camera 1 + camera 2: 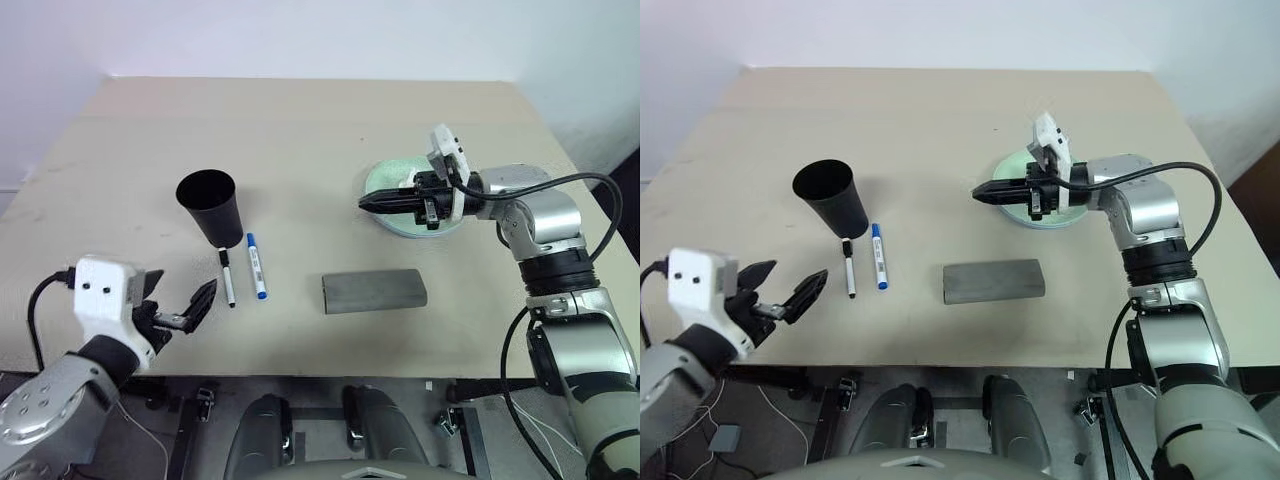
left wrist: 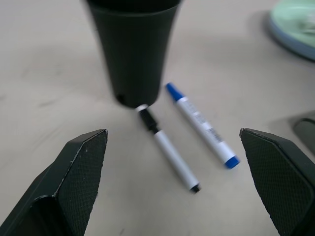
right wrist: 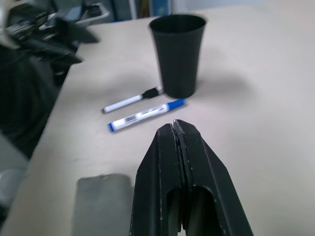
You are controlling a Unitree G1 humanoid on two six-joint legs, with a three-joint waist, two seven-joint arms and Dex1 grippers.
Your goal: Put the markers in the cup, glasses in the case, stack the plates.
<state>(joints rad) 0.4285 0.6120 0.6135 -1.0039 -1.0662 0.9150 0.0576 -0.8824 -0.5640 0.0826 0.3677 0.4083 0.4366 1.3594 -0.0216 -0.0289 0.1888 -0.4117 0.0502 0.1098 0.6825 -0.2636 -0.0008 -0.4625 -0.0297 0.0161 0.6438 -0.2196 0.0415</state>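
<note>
Black-capped marker (image 1: 227,277) and blue marker (image 1: 257,266) lie beside the cup (image 1: 211,208) on the surface; light, slick, I'd pinch mid-barrel. Left tool (image 1: 186,308) gapes wide; right tool (image 1: 372,202) looks closed, empty.

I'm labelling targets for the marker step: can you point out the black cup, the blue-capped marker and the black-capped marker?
black cup (image 1: 213,213): left eye view, on its side wall.
blue-capped marker (image 1: 257,267): left eye view, middle of the white barrel.
black-capped marker (image 1: 227,279): left eye view, middle of the barrel.
</note>
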